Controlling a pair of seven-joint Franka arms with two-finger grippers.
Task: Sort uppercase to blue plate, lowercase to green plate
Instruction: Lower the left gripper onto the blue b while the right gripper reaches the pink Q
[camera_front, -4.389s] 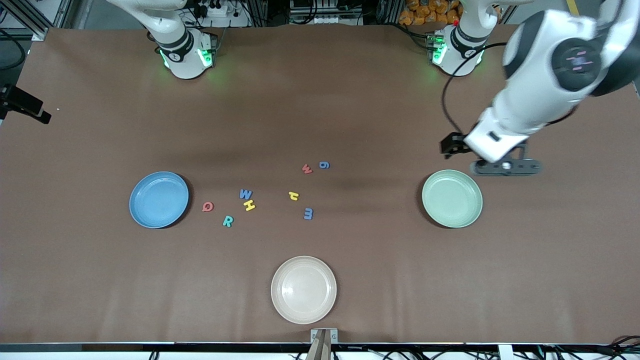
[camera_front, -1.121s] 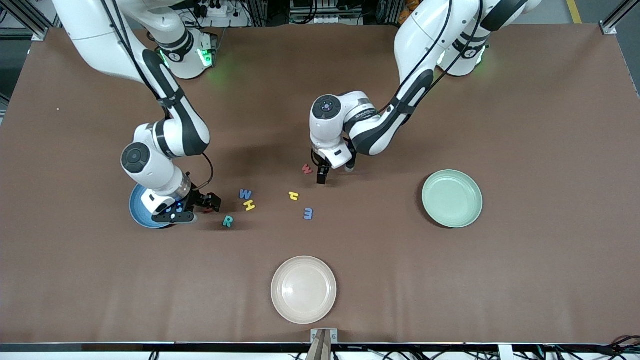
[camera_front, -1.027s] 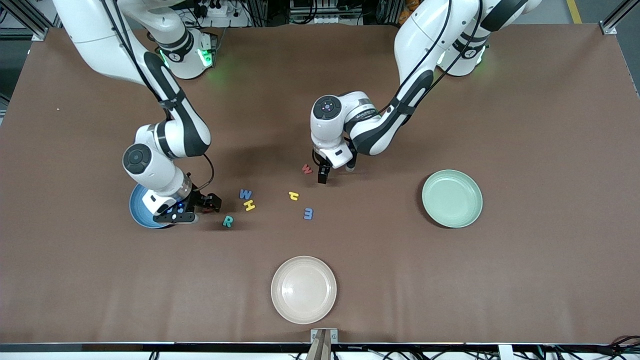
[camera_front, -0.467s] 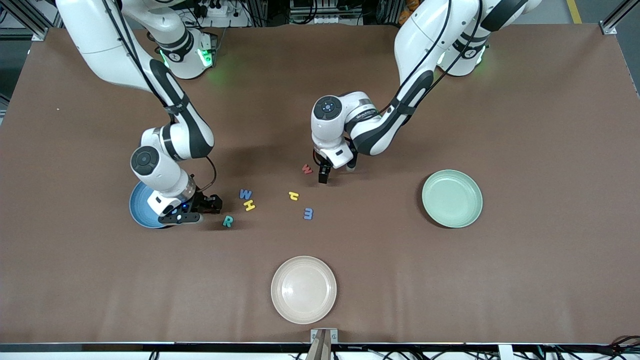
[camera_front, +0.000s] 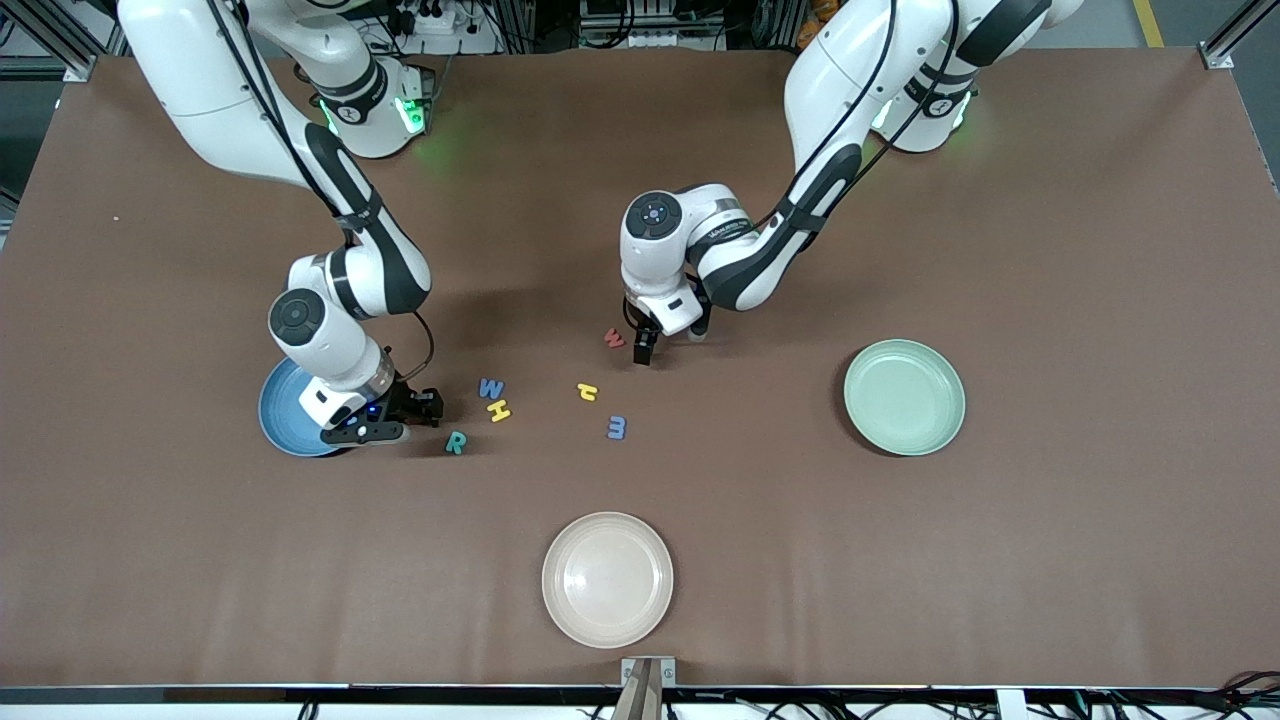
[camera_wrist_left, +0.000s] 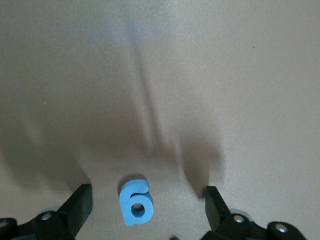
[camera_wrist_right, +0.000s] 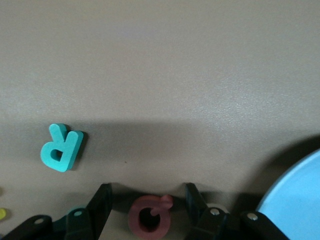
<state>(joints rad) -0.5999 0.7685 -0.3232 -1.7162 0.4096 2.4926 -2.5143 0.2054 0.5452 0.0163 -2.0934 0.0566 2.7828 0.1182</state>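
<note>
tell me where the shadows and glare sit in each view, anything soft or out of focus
Front view: sharp, soft arm shadows on the table near the red w, mild sheen on the cream plate. Left wrist view: open left gripper casts dark shadows beside the blue g. Right wrist view: slightly soft; a shadow band runs past the teal R above the red Q.

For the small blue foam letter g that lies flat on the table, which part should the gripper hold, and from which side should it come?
Probably from straight above. The small blue foam letter g lies flat on the brown table, so only its thin edges can be pinched. The left gripper is open, one finger on each side; closing across the round loop with the hole, its widest part, looks best.
</note>
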